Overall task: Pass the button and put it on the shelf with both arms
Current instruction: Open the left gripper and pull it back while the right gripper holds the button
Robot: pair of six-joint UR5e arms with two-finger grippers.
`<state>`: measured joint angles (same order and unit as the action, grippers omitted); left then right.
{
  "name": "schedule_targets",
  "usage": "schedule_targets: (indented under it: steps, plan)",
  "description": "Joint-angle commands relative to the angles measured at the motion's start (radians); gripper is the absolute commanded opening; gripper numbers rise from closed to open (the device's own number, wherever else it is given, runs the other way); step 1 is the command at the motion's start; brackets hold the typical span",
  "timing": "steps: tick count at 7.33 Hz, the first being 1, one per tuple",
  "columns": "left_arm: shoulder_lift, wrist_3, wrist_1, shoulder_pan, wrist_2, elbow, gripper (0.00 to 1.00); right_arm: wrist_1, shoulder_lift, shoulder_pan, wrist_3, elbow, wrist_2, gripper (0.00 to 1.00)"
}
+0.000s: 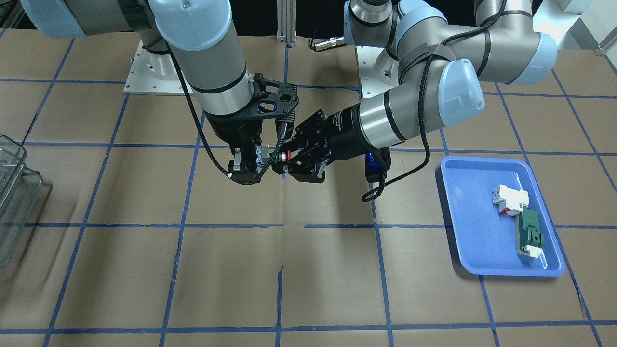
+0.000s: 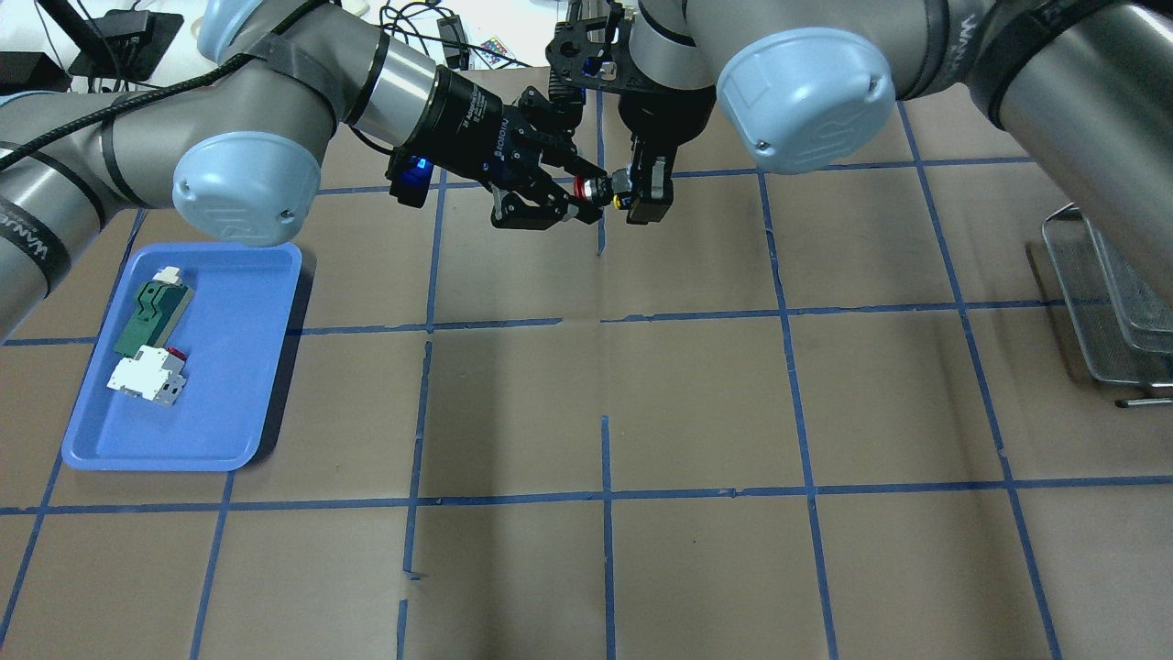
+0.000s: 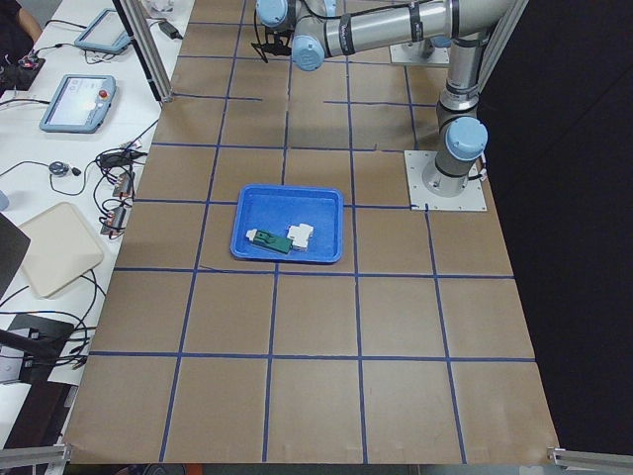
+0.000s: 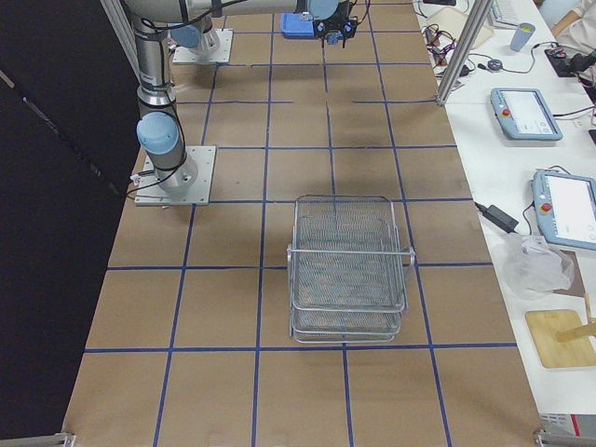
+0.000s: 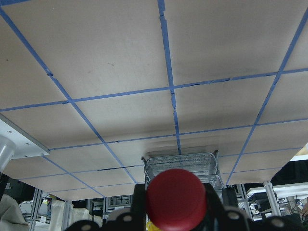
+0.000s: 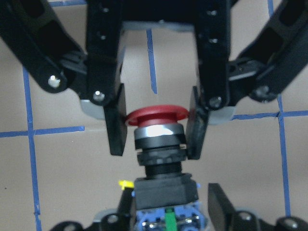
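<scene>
The button [image 6: 158,115], with its red cap, black collar and blue-silver base, is held in mid-air above the table's centre between both arms. My left gripper [image 2: 575,195] is shut on the red cap; its pads [image 6: 117,122] press the cap from both sides. The cap fills the bottom of the left wrist view [image 5: 175,198]. My right gripper [image 2: 639,194] is open, its fingers straddling the button's base [image 6: 166,192] with a small gap on one side. The button also shows in the front view [image 1: 288,155] and the overhead view [image 2: 586,190]. The clear shelf [image 2: 1109,302] stands at the table's right end.
A blue tray [image 2: 229,367] at the table's left holds a white-red breaker block [image 2: 147,376] and a green flat part [image 2: 151,312]. The shelf also shows in the right side view [image 4: 346,270]. Blue tape lines grid the brown table. Operators' desks line one long side of the table.
</scene>
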<state>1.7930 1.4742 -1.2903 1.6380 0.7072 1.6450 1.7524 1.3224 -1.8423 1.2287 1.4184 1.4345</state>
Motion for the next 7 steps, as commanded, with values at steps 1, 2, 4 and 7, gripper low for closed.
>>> schedule_targets:
  steps: [1,2,4,7]
  plan:
    - [-0.004,0.0,0.0,0.0,-0.002,-0.001,0.0,0.001,0.003,0.0,0.005,-0.007,0.0,0.01]
    - [-0.01,0.023,-0.001,0.0,0.015,-0.005,0.48,0.001,0.003,-0.001,0.005,-0.007,0.0,0.0]
    - [-0.021,0.083,0.02,-0.001,0.031,-0.008,0.97,0.001,0.003,-0.001,0.006,-0.007,0.0,0.0]
    - [-0.037,0.091,0.061,-0.024,0.117,-0.013,1.0,-0.001,0.0,0.017,0.07,-0.007,0.012,0.0]
